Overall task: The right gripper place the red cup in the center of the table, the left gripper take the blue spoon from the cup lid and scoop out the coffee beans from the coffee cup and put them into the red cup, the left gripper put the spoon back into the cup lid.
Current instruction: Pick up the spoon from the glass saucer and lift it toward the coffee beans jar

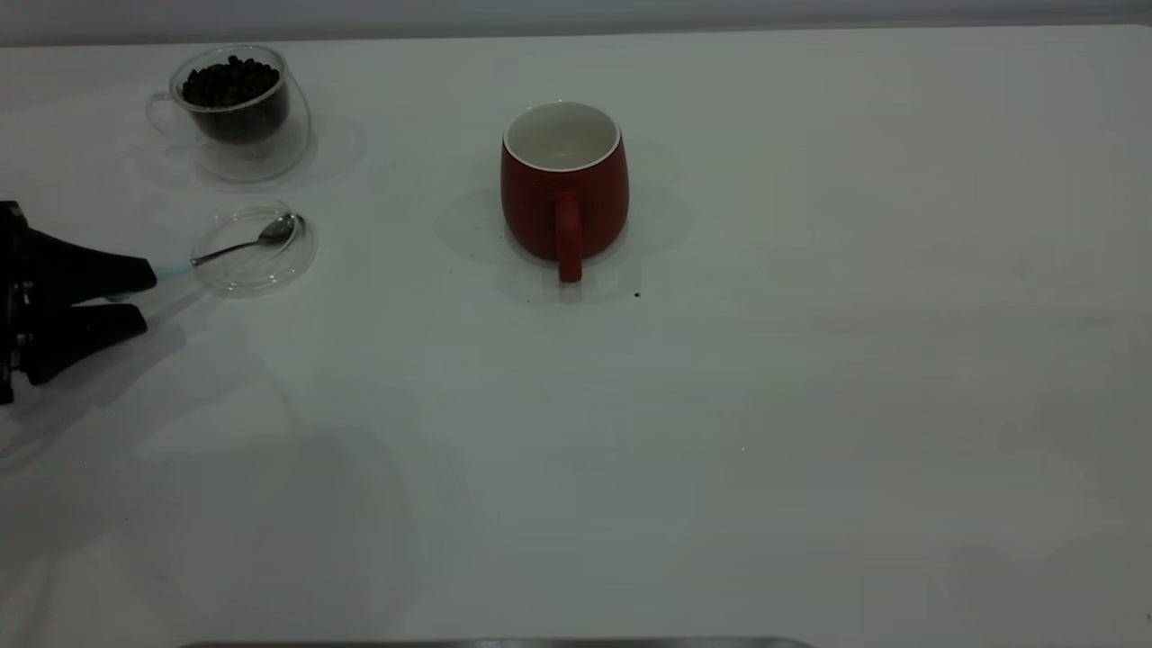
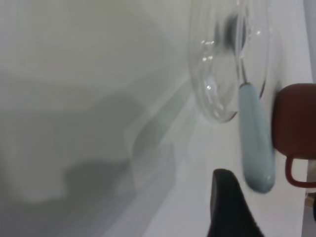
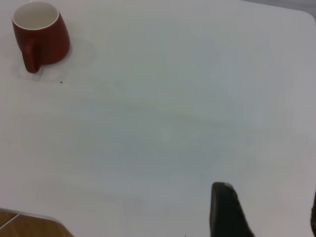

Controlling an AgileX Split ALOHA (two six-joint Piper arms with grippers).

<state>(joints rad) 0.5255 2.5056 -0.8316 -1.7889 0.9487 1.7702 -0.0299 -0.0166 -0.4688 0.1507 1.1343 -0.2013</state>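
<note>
Left gripper (image 1: 135,297): fingers spread, spoon handle between them, ungripped.
Blue spoon (image 1: 238,245): bowl in cup lid (image 1: 256,247).
Red cup (image 1: 564,184): upright, well beyond gripper.
Right gripper (image 3: 266,212): parted, seen in right wrist view only.

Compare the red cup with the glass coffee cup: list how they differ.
The red cup is opaque dark red with a white inside; the coffee cup is clear glass. The red cup looks empty, while the coffee cup holds coffee beans. The red cup is larger and stands mid-table; the coffee cup sits at the far left. Both stand upright, and each has a loop handle.
</note>
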